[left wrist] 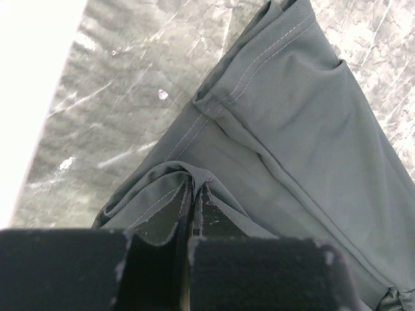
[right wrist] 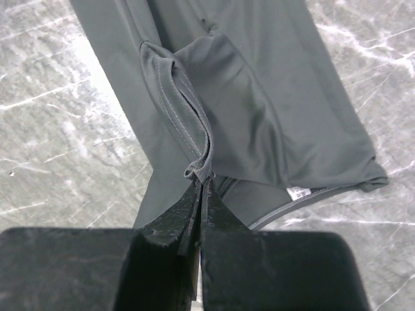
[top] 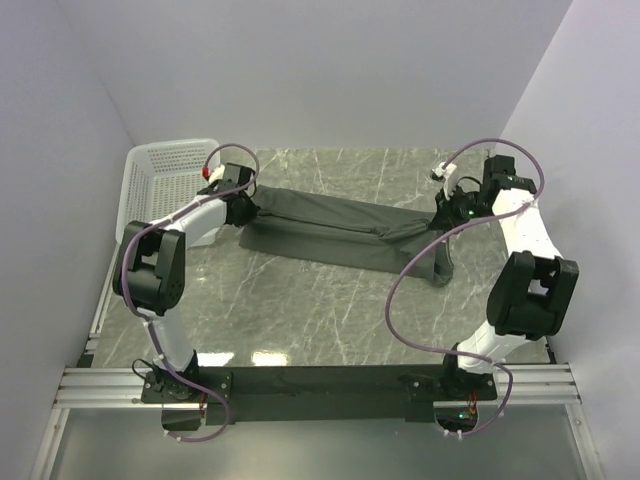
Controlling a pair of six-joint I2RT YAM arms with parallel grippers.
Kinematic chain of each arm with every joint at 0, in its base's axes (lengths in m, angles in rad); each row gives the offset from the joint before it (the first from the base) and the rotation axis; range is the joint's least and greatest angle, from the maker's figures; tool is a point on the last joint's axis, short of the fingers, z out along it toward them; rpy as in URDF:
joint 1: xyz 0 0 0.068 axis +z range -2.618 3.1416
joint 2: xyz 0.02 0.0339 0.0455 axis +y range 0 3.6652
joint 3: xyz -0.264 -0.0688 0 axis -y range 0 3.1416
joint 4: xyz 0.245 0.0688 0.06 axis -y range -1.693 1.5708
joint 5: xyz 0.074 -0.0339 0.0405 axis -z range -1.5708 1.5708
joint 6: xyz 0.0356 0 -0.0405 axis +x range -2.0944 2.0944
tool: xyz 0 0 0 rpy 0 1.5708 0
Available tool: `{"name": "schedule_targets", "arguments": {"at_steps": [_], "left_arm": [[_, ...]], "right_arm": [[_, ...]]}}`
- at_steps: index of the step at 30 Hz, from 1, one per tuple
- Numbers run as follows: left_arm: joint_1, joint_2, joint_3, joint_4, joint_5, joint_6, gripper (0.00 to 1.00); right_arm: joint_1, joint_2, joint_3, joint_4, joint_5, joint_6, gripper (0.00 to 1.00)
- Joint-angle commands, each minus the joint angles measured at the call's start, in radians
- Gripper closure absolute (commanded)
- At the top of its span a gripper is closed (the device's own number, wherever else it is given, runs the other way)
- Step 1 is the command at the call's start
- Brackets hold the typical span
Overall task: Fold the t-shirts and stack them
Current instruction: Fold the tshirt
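Note:
One dark charcoal-grey t-shirt (top: 330, 228) is stretched across the middle of the marble table, folded lengthwise into a long band. My left gripper (top: 243, 207) is shut on its left end, pinching a stitched hem (left wrist: 194, 184) between the fingers. My right gripper (top: 447, 212) is shut on the right end, gripping a bunched seam (right wrist: 202, 173). The shirt (right wrist: 272, 110) lies mostly flat on the table between the two grips, with a white label (right wrist: 299, 192) showing near the collar edge. Part of the right end droops down (top: 441, 265) toward the table.
A white plastic mesh basket (top: 160, 180) stands at the back left corner beside the left arm. Grey walls close in the table on the left, back and right. The arm bases sit on a rail (top: 320, 385) at the near edge.

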Motion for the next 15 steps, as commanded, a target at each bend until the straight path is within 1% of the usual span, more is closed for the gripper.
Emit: {"name": "schedule_targets", "arguments": {"at_steps": [1,15], "left_arm": [[0.006,0.024,0.057,-0.007,-0.022,0.023,0.99],[0.006,0.074,0.101,-0.024,-0.028,0.029,0.99]], "right_arm": [[0.009,0.029,0.064,-0.004,0.010,0.016,1.00],[0.025,0.167,0.181,0.004,0.057,0.083,1.00]]}}
